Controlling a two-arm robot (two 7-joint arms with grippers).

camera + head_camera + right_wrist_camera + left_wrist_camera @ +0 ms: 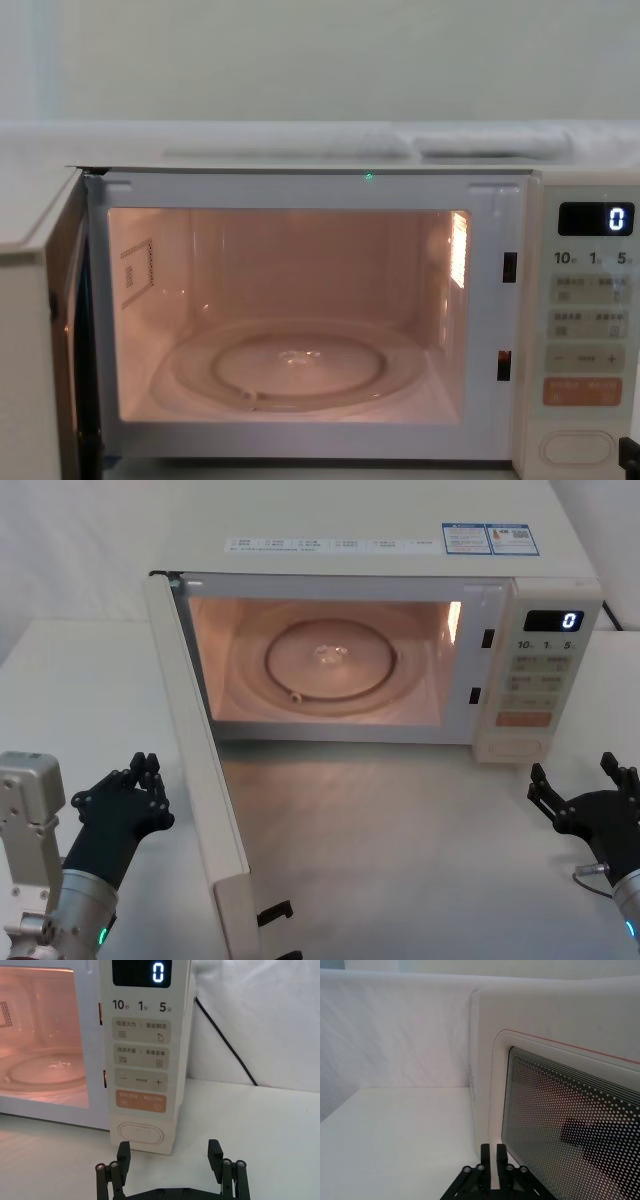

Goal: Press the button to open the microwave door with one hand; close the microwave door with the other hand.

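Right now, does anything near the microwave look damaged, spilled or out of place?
Nothing stands out. The cream microwave door stands wide open, the lit cavity holds only its glass turntable, and the black left gripper and black right gripper hover apart from it.

The cream microwave door [200, 780] stands swung wide open – the pill-shaped button [143, 1134] sits low on the panel

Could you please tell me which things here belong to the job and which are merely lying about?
Job:
- button
- microwave door, swung open
- left tool, shut, beside the door
- right tool, open, before the button

Lying about:
- glass turntable
- black cable
- table
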